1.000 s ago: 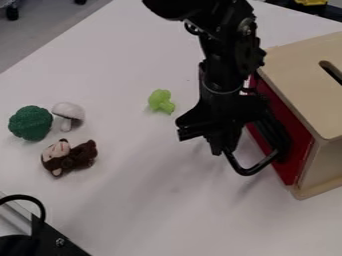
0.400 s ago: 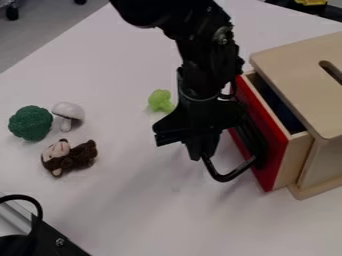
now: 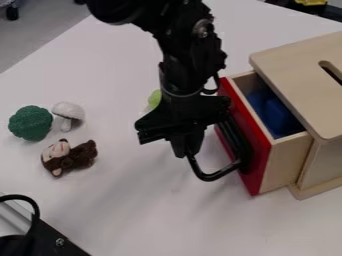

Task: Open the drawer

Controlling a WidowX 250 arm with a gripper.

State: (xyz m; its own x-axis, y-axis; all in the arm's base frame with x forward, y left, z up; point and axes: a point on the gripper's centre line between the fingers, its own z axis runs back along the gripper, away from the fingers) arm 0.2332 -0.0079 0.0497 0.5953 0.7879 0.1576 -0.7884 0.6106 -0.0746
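the gripper (image 3: 182,149) is at the handle (image 3: 208,177) (how open, or if holding it, i cannot tell); beside it, the drawer (image 3: 284,162) stands partly open.

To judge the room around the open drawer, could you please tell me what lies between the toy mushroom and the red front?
In the camera view, a light green toy, partly hidden, then the black gripper, beside the red front.

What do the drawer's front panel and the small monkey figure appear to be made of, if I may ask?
The front panel looks like wood under smooth red paint, judging by the pale bare-wood side behind it. The monkey figure seems plush, its brown surface fuzzy.
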